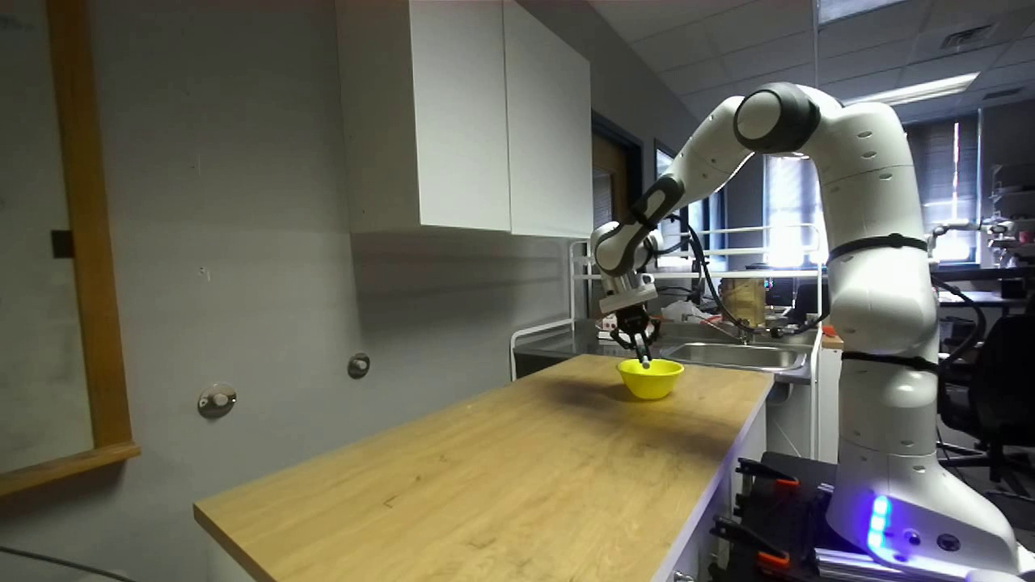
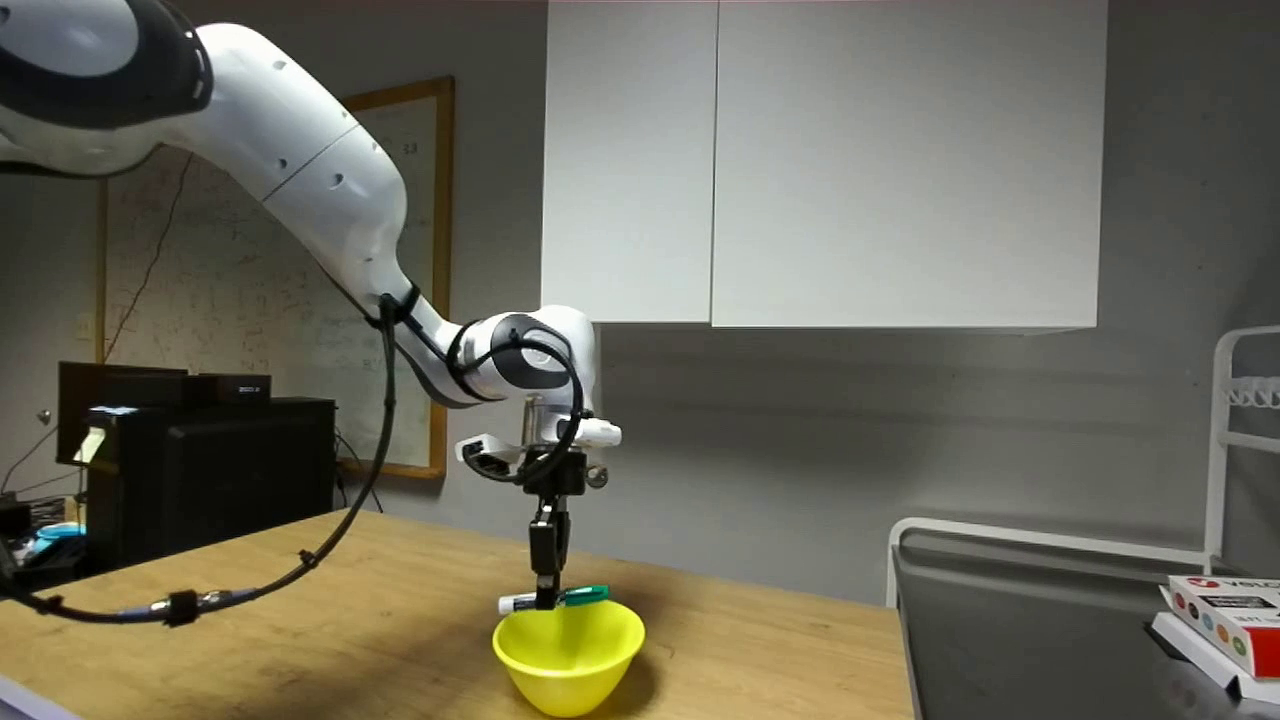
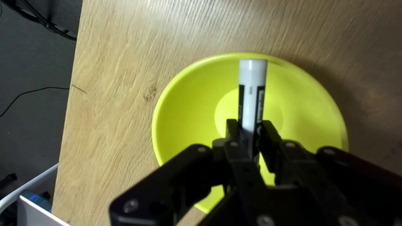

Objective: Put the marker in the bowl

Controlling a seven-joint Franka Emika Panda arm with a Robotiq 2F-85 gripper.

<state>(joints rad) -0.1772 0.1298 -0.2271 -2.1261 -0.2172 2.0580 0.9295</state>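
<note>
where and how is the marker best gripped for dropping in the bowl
Mid-length, I'd say, coming from above and pinching across its sides, as the pincer holds it: the marker is slim, straight and nearly level, so a central hold should balance it.

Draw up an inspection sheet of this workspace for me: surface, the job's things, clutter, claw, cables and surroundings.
Surface: wood-grain tabletop with small dark marks.
Job's things: yellow bowl upright on the tabletop; white-and-green marker held near level over the bowl, not yet released.
Clutter: printed box on a dark counter beside the tabletop.
Claw: gripping the marker around mid-length.
Cables: black cable drooping from the arm; thin wire beyond the tabletop's edge.
Surroundings: white cabinets on a grey wall, sink, framed whiteboard.
</note>
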